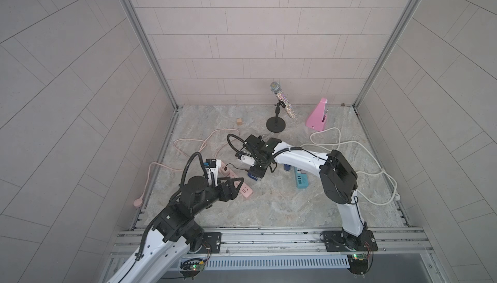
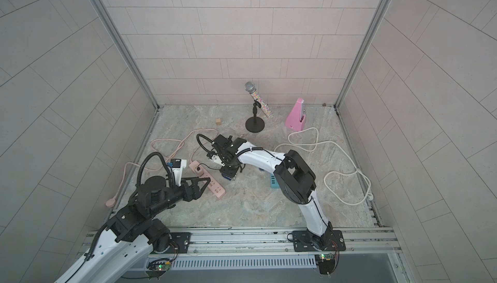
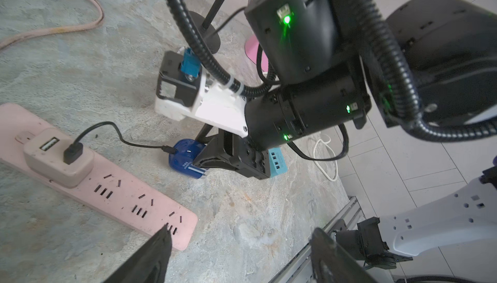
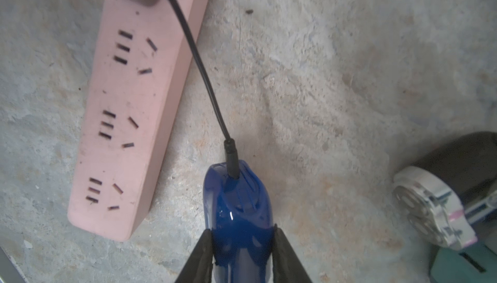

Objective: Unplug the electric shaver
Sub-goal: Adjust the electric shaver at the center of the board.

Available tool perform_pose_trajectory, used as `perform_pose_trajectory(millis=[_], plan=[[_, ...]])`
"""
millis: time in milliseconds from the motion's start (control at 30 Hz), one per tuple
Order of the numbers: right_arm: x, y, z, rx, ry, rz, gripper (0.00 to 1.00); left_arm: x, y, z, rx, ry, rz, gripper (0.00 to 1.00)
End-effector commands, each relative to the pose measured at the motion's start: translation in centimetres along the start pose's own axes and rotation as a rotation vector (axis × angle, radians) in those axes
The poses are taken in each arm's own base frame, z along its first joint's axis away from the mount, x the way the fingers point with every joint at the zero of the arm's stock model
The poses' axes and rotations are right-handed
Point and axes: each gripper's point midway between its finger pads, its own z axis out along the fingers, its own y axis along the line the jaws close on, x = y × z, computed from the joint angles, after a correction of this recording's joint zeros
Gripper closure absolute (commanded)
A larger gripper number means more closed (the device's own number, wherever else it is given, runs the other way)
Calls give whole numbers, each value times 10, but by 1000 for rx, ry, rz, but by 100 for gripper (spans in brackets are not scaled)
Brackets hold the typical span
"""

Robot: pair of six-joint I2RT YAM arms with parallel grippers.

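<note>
While R pincer (image 4: 242, 232) grips the blue shaver (image 4: 236, 201), L pincer (image 3: 242, 234) gapes wide.

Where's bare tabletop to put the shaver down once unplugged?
Free: the front stretch between the pink power strip, teal power strip and front rail. Crowded: the middle around the shaver in the right gripper; the white cable and pink cable loop at the sides.

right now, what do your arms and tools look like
The left arm and right arm are white with black joints. A black ribbed hose runs over each wrist, by a white camera mount. The left tool and right tool have black wedge-shaped fingers.
</note>
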Motion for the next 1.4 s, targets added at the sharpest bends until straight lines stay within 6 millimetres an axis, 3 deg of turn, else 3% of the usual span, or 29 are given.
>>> perform_pose_trajectory(millis=[0, 233, 633, 867, 1100, 1367], plan=[[11, -5, 10, -57, 51, -9, 74, 0, -4, 2, 26, -4, 3, 15], [10, -17, 21, -84, 39, 30, 68, 1, -1, 4, 20, -3, -3, 15], [5, -29, 33, -102, 8, 79, 43, 2, 0, 4, 23, -7, -8, 15], [-10, -32, 17, -82, -70, 76, 30, 2, 1, 4, 20, -11, -8, 14], [-18, -33, -2, -48, -155, 41, 27, 1, 3, 3, 14, -22, -7, 14], [-18, -25, -2, -47, -161, -83, 25, 1, 4, 4, 11, -24, -8, 14]])
